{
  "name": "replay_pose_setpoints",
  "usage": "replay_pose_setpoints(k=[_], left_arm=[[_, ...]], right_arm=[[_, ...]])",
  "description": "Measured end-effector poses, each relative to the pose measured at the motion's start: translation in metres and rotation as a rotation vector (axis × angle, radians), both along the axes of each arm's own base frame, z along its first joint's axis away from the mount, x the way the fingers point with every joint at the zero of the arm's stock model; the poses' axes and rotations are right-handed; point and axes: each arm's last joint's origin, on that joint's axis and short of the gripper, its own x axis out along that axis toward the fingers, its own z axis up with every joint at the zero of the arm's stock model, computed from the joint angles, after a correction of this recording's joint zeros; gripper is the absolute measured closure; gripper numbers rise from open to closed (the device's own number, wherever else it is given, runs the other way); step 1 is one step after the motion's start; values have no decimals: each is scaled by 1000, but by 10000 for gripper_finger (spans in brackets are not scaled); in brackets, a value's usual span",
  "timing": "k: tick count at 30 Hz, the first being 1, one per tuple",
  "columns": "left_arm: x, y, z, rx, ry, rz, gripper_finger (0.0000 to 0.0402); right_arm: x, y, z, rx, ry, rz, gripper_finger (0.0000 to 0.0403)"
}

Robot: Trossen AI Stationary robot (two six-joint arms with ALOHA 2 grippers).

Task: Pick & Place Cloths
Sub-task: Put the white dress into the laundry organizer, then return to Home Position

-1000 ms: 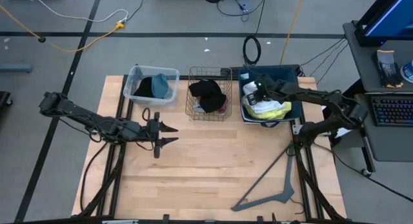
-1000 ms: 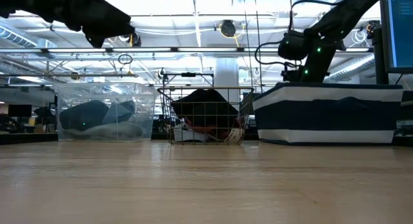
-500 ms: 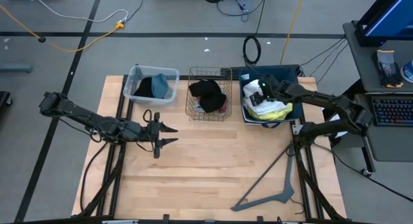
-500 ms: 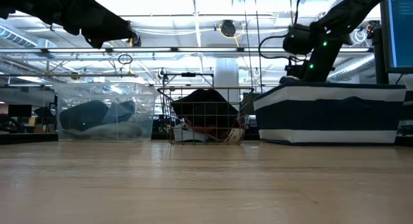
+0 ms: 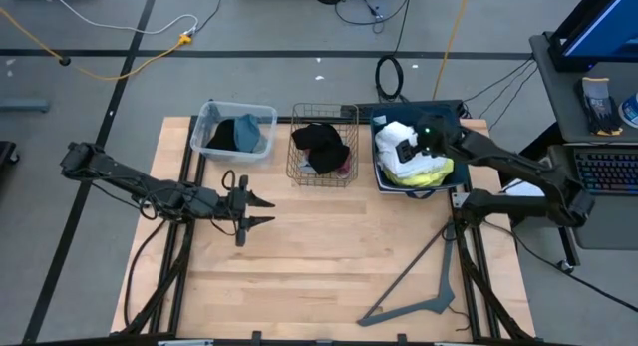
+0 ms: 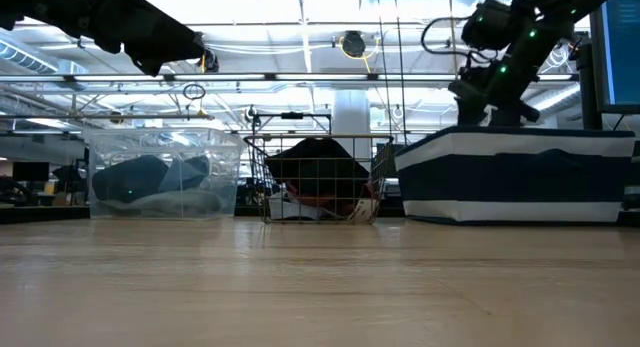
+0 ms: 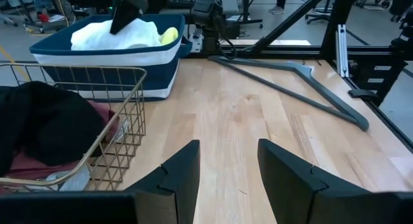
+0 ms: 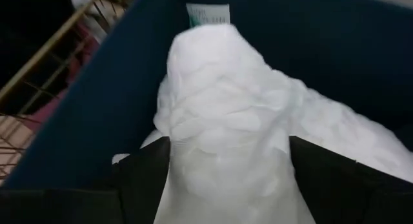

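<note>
My left claw (image 5: 261, 209) hangs open and empty over the tabletop (image 5: 329, 256), at 7 o'clock from the basket (image 5: 323, 144). At 3 o'clock from the basket, my right claw (image 5: 407, 144) grips the white cloth (image 8: 226, 127) in the bin (image 5: 439, 113).

A grey floor (image 5: 279, 27) crossed by dark tape lines and loose cables (image 5: 120, 32) surrounds the wooden table (image 5: 319, 256). A desk with a keyboard (image 5: 605, 172) stands beside it. Ceiling lights (image 6: 330, 2) glow overhead.

wooden table (image 5: 319, 266), clear tub (image 5: 235, 133), wire basket (image 5: 323, 145), dark blue bin (image 5: 411, 147), grey angled bar (image 5: 419, 286)
</note>
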Motion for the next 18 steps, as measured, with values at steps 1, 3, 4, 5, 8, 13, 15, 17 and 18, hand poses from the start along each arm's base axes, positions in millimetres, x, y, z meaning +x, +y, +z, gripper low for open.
replay_pose_setpoints(k=[1, 3, 4, 5, 8, 13, 15, 17, 18], left_arm=[[0, 0, 0, 0, 0, 0, 245], [0, 0, 0, 3, 0, -1, 245], [0, 0, 0, 5, -1, -2, 245], [0, 0, 0, 6, -1, -2, 245], [0, 0, 0, 8, -1, -3, 245], [0, 0, 0, 23, -1, -7, 245], [0, 0, 0, 32, -1, -9, 245], [0, 0, 0, 35, -8, -10, 245], [0, 0, -2, 37, -9, -9, 245]], right_arm=[[-1, 1, 2, -9, -11, -1, 99], [-4, 4, 7, -26, -32, 0, 99], [-6, 5, 10, -37, -45, 0, 99], [-8, 7, 13, -47, -56, -1, 99], [-13, 11, 19, -73, -88, 0, 99], [-20, 19, 30, -125, -132, 19, 100], [-22, 24, 34, -148, -140, 65, 108], [-21, 30, 37, -155, -157, 136, 123], [-20, 34, 38, -154, -167, 177, 132]])
